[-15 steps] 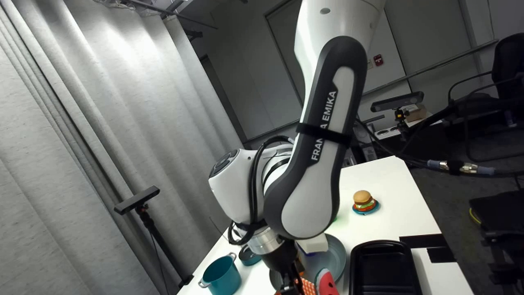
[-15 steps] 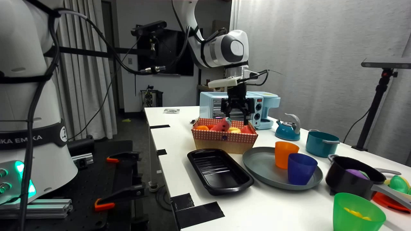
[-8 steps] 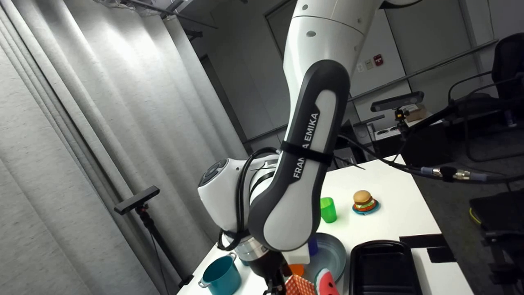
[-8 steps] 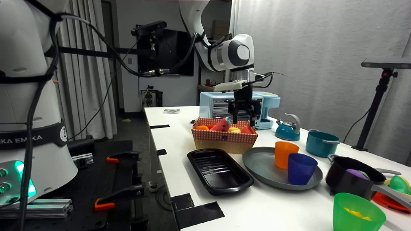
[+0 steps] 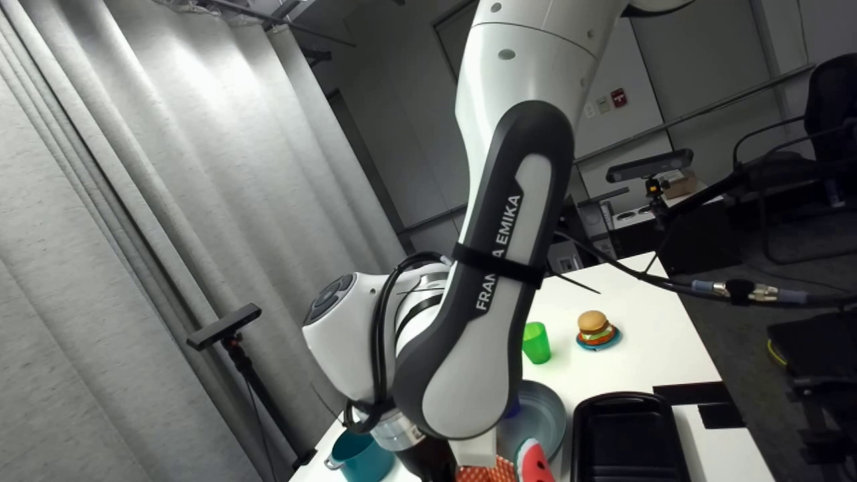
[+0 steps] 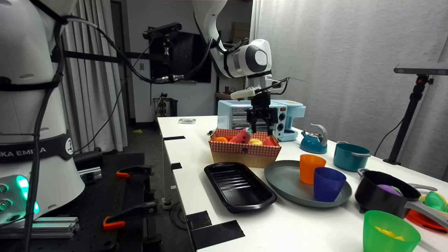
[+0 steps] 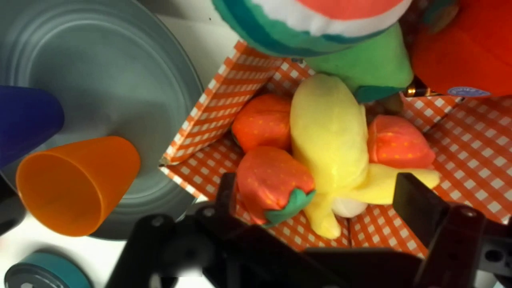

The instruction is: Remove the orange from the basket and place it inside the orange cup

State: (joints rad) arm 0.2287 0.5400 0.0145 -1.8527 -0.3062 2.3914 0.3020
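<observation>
The basket is a red-and-white checkered box (image 6: 245,154) full of plush fruit; it also shows in the wrist view (image 7: 218,108). A small orange fruit (image 6: 220,139), which looks like the orange, lies at its left end in an exterior view. In the wrist view I cannot tell it from the large red-orange piece (image 7: 460,48). The orange cup (image 6: 311,169) stands upright on a grey plate (image 6: 285,178); its mouth shows in the wrist view (image 7: 76,184). My gripper (image 7: 318,188) is open and empty above the basket, over a strawberry (image 7: 272,176) and a yellow banana (image 7: 328,132).
A plush watermelon (image 7: 328,28) rises above the basket rim. A blue cup (image 6: 328,184) stands close to the orange cup. A black tray (image 6: 239,189), a toaster oven (image 6: 238,110), a kettle (image 6: 314,143), a teal pot (image 6: 351,157) and a green cup (image 6: 390,231) are around.
The arm has shifted over the basket, away from the plate side, and sits slightly lower. The gripper stays open. The objects have not moved.
</observation>
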